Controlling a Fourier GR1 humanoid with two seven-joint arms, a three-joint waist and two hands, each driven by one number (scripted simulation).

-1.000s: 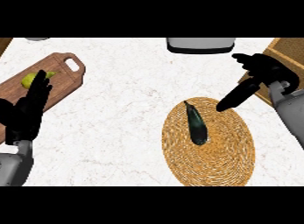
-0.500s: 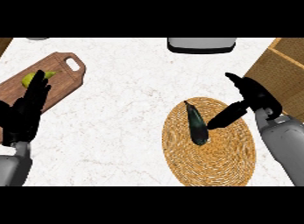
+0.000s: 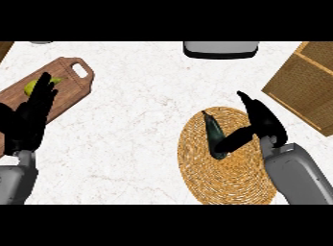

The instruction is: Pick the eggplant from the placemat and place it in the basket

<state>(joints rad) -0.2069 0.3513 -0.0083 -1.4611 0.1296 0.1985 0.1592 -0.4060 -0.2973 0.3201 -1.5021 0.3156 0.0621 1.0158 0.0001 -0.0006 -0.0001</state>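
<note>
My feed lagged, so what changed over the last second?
The right robot hand moved from near the basket down and left to the eggplant; its thumb now reaches over it, not curled round it. The eggplant, placemat and left robot hand stayed put.

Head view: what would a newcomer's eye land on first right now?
The robot's black right hand, thumb stretched over the dark, slender eggplant on the round woven straw placemat, lower right. Next, the wicker basket at the right edge, and the open left hand resting above the brown wooden cutting board, left.
</note>
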